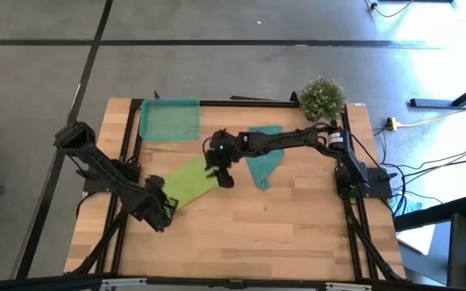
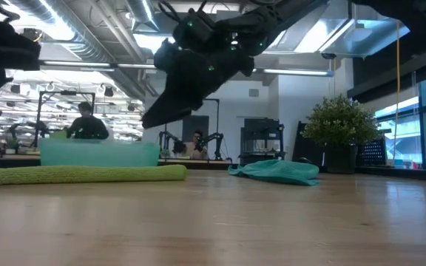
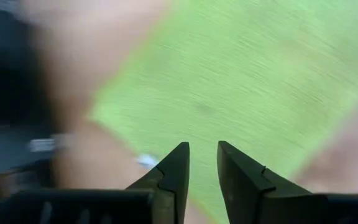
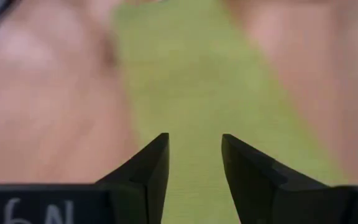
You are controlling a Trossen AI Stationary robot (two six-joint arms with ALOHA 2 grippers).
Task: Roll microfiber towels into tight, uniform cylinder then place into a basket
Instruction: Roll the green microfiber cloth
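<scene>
High cam looks straight down on the whole table (image 1: 241,234); low cam sits at tabletop level facing the room. Both wrist cams hover close over the same green towel (image 3: 241,74).

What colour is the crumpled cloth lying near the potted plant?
Teal; the crumpled cloth shows best in the high view.

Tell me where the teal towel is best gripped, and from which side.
Probably from straight above, at the raised crumpled fold of the teal towel. It lies bunched on the table, not flat, so the hump gives the fingers cloth to pinch. The right gripper, open over the lime-green towel, is nearest.
</scene>
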